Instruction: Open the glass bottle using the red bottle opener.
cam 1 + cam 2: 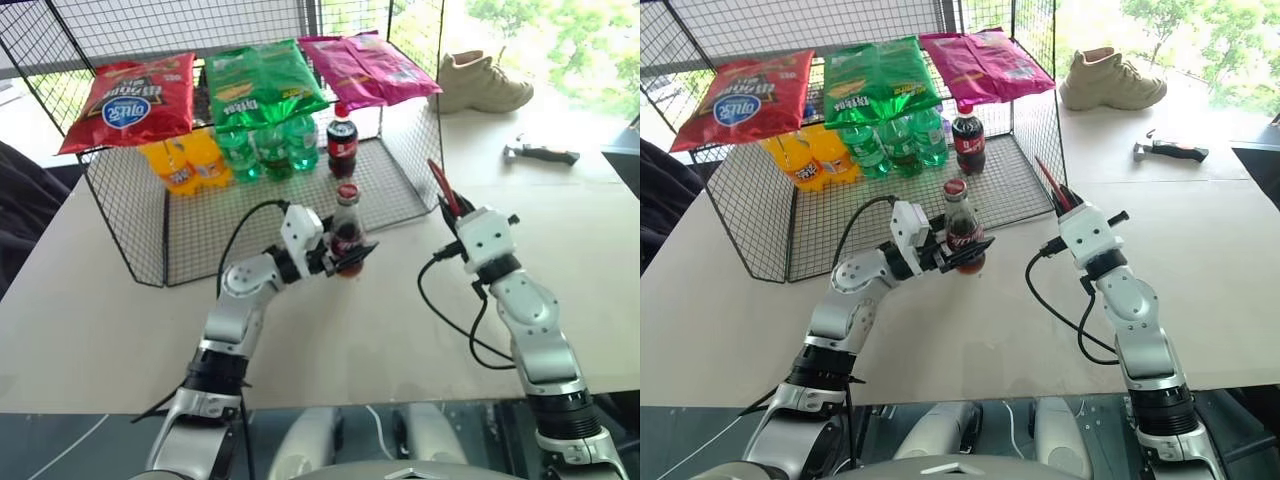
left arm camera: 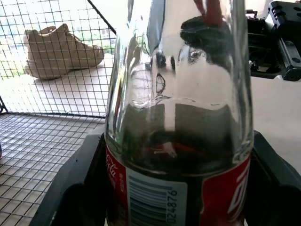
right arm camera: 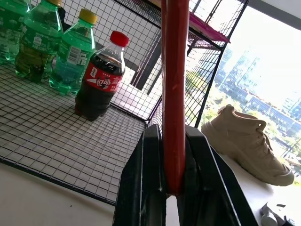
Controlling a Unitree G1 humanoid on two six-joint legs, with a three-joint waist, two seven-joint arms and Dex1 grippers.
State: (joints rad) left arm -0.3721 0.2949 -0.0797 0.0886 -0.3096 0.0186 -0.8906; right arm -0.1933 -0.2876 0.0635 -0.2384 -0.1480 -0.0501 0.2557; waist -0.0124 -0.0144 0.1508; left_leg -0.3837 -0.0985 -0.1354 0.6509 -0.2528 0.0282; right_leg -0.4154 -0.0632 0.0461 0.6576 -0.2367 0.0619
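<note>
We see a broad pale tabletop (image 1: 330, 340) carrying a black wire-mesh rack (image 1: 150, 240) toward eleven o'clock, with three flat snack bags on its top shelf: a red crisp bag (image 1: 130, 100), a green crisp bag (image 1: 262, 82) and a magenta crisp bag (image 1: 370, 68). On the rack's lower mesh stand orange drink bottles (image 1: 185, 160), green plastic soda bottles (image 1: 265, 148) and a round plastic cola bottle with a red screw cap (image 1: 342, 138). At one o'clock lies a beige lace-up sneaker (image 1: 480, 82), and at two o'clock a small hammer with a dark handle (image 1: 540, 152). Near the centre, just in front of the rack's open edge, the slim clear glass cola bottle (image 1: 346, 232) stands upright with its cap on, the left gripper (image 1: 345, 252) grasping it around the red-labelled lower body, a black finger on each side. At three o'clock from the bottle and well apart from it, the right gripper (image 1: 448, 210) is clenched on the flat red bottle opener (image 3: 175, 94), which sticks up past the fingertips.
</note>
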